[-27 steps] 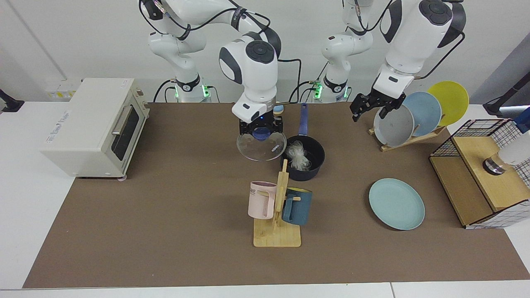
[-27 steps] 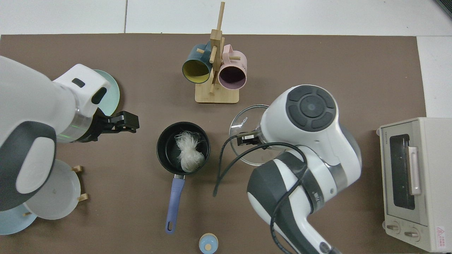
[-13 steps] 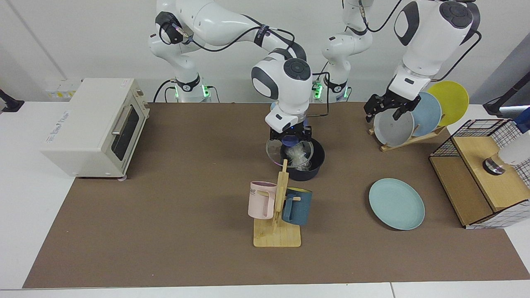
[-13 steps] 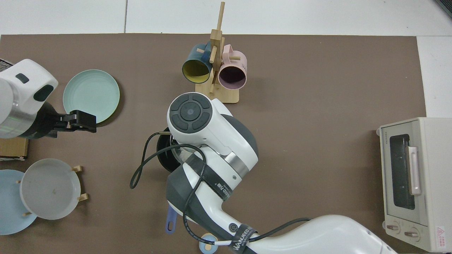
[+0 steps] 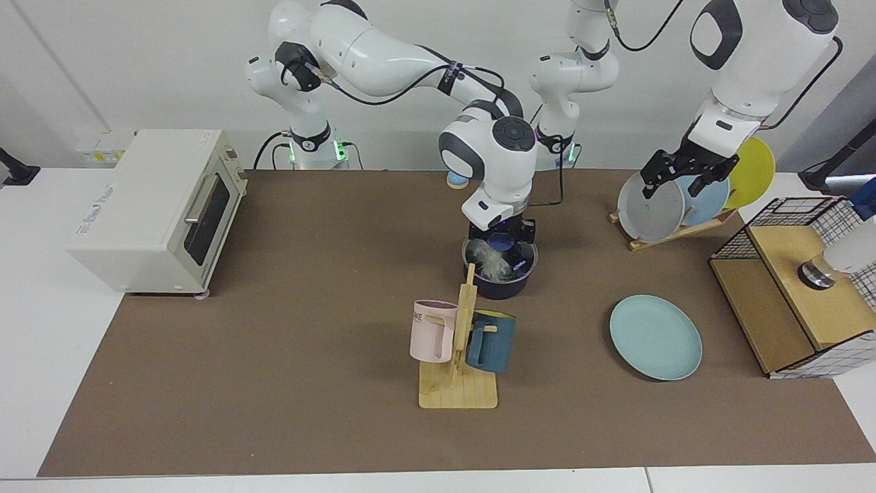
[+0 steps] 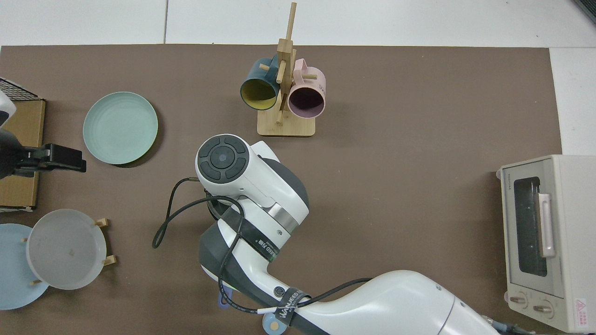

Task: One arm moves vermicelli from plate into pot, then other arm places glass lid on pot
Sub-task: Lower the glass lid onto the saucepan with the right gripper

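The black pot [image 5: 503,286] stands mid-table behind the mug rack. The vermicelli [image 5: 490,264] lies inside it, seen through the glass lid [image 5: 524,261], which sits level with the pot's rim. My right gripper [image 5: 501,240] points straight down over the pot, shut on the lid's blue knob. In the top view the right arm hides the pot except the end of its handle [image 6: 222,300]. The teal plate [image 5: 655,337] [image 6: 120,128] lies bare. My left gripper [image 5: 683,175] [image 6: 56,158] hangs open and raised in front of the plate rack.
A wooden mug rack [image 5: 457,383] with a pink and a blue mug stands just in front of the pot. A toaster oven [image 5: 154,209], a rack of grey, blue and yellow plates [image 5: 650,209], a wire-and-wood box [image 5: 794,294] and a small blue knobbed object [image 6: 274,323] are also here.
My right gripper carried the glass lid sideways from beside the pot to over it and lowered it to the rim. My left arm moved sideways away from the pot, staying about level.
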Motion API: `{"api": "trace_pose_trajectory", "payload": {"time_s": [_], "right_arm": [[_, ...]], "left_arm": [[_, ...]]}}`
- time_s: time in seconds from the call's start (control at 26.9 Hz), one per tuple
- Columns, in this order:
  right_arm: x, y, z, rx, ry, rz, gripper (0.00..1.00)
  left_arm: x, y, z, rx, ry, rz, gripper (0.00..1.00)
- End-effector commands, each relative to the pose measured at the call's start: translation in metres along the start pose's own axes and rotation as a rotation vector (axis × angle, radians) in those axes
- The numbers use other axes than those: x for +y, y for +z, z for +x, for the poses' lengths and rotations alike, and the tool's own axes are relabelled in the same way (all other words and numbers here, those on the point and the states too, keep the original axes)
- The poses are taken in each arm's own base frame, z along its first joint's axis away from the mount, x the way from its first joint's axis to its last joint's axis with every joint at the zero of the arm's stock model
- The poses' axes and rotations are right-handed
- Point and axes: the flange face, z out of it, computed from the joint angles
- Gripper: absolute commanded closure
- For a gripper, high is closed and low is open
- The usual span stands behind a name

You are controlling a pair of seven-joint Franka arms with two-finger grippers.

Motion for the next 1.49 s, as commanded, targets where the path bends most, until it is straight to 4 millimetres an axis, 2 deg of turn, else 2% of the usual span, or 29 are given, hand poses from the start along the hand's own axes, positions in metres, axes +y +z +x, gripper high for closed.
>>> {"api": "trace_pose_trajectory", "payload": {"time_s": [0.0, 0.34, 0.71, 0.89, 1.3, 1.45], "right_arm": [[-0.007, -0.002, 0.001, 0.011, 0.035, 0.004, 0.88], [-0.006, 0.005, 0.002, -0.005, 0.047, -0.006, 0.88], [-0.009, 0.004, -0.001, -0.015, 0.046, 0.004, 0.91], [-0.012, 0.013, -0.005, -0.035, 0.056, 0.001, 0.92], [-0.004, 0.023, -0.004, -0.071, 0.072, -0.049, 0.93], [-0.004, 0.024, -0.006, -0.077, 0.069, -0.058, 0.94]], "left_arm": [[0.003, -0.005, -0.001, -0.011, -0.007, -0.021, 0.00], [0.003, -0.006, -0.001, -0.003, 0.038, -0.007, 0.00], [0.006, -0.006, -0.001, -0.003, 0.034, -0.008, 0.00], [0.005, -0.005, 0.000, -0.005, 0.032, -0.007, 0.00], [0.005, -0.005, 0.003, 0.013, 0.029, -0.004, 0.00], [0.004, -0.004, 0.004, 0.018, 0.002, 0.062, 0.00]]}}
